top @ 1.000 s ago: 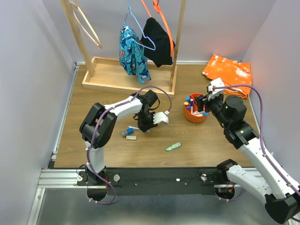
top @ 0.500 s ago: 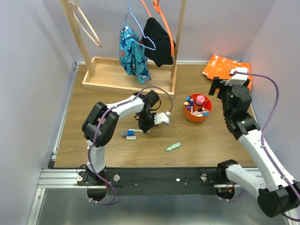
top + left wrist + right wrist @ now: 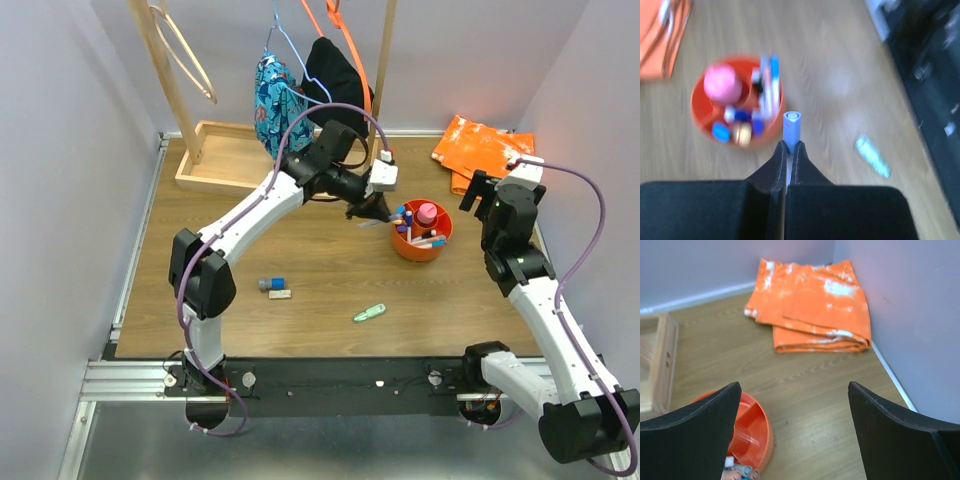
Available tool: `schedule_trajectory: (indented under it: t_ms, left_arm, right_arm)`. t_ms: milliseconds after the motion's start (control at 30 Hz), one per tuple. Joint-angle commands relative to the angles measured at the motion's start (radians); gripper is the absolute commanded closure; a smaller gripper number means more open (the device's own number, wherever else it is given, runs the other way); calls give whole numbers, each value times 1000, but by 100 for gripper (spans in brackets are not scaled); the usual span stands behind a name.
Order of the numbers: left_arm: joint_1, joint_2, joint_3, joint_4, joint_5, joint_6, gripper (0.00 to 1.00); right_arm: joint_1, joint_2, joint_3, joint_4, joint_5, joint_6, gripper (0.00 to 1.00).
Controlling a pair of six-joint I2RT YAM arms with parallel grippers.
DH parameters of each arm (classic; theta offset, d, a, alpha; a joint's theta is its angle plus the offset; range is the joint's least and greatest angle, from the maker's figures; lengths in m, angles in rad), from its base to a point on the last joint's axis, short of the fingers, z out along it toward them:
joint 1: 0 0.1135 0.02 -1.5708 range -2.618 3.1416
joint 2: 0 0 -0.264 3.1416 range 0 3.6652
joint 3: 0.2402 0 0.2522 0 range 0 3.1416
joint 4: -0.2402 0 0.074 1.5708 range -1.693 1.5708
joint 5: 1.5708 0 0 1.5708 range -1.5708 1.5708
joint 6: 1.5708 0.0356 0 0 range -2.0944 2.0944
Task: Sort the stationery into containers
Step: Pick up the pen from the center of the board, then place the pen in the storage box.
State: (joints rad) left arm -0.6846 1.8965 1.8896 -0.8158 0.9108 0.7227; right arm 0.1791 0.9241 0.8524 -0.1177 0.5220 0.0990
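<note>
Left claw (image 3: 789,148) is clamped on a blue-tipped pen (image 3: 792,124) poking straight out ahead - the orange cup (image 3: 697,117) sits on the surface just left of its tip in the wrist view, really close.

Bare tabletop (image 3: 810,385) ahead of the wide-spread right gripper (image 3: 792,400); orange cup (image 3: 747,432) low on its left, folded orange bag (image 3: 812,305) farther ahead, wall (image 3: 910,315) close on the right. Ahead-left of the left gripper (image 3: 788,150) and its pinched pen (image 3: 792,125), the crowded cup.
</note>
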Motion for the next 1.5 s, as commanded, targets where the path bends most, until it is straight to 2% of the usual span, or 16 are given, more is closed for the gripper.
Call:
schedule_trajectory:
  t_ms: [0,33,67,100,167,267,333,733,833,1067,1267,1367,1467]
  left_arm:
    - [-27,41,-193,923,362,-714,100]
    - [-30,62,-217,1105,369,-856,100]
    - [-35,93,-233,1446,370,-984,100]
    - [-42,166,-224,1606,366,-1251,100]
    - [-52,223,-184,1862,341,-1377,100]
    - [-76,285,-132,1851,346,-1356,100]
    - [-79,329,-118,1905,339,-1414,100]
    - [-66,446,-61,1939,362,-1425,100]
    - [-56,467,-53,1899,367,-1376,100]
    - [-49,493,-8,1600,332,-1126,100]
    - [-32,533,39,1531,321,-1080,100]
    - [-26,538,28,1480,316,-1025,100]
    - [-20,535,-12,1498,315,-1011,100]
  right_arm:
    - [-12,-2,-53,-77,-94,-34,7]
    - [-13,-4,-53,-92,-109,-54,7]
    - [-13,-5,-53,-102,-135,-65,7]
    - [-15,-5,-50,-112,-145,-74,7]
    - [-24,-4,-38,-143,-160,-87,7]
    - [-46,9,-12,-172,-171,-90,6]
    - [-53,18,-3,-178,-163,-90,6]
    - [-81,48,5,-160,-183,-90,6]
    - [-82,58,4,-154,-188,-90,6]
    - [-84,78,7,-142,-188,-90,6]
    - [-86,93,5,-129,-195,-91,6]
    - [-87,99,1,-119,-198,-90,6]
    - [-87,105,0,-114,-205,-90,6]
